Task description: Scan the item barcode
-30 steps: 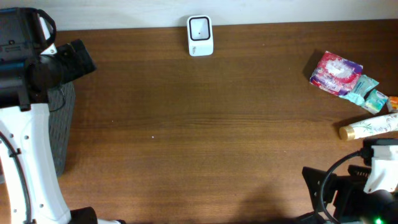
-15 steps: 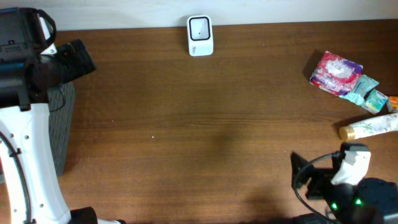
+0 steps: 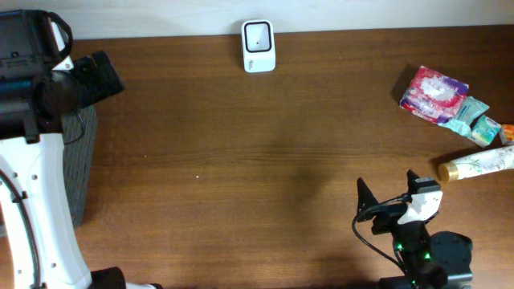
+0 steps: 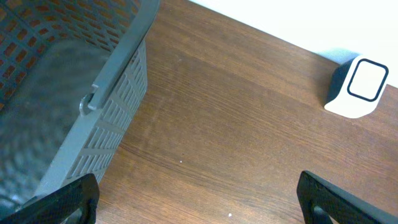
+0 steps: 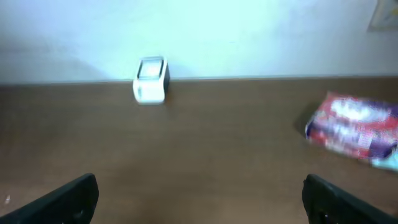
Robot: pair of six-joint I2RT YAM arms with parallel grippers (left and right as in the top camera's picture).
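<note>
The white barcode scanner (image 3: 258,46) stands at the table's far edge, also seen in the left wrist view (image 4: 357,87) and the right wrist view (image 5: 151,79). A pink and purple packet (image 3: 434,94) lies at the far right, blurred in the right wrist view (image 5: 354,129). Small teal packets (image 3: 474,120) and a cream tube (image 3: 478,164) lie beside it. My right gripper (image 3: 389,191) is open and empty over the near right of the table, left of the tube (image 5: 199,190). My left gripper (image 4: 198,186) is open and empty beside the basket.
A grey mesh basket (image 3: 80,160) sits at the table's left edge; its rim fills the upper left of the left wrist view (image 4: 118,68). The left arm's white body (image 3: 36,209) stands at the near left corner.
The right arm has come out of the bottom right corner, moving left and toward the table's middle. The left arm and all items have not moved.
</note>
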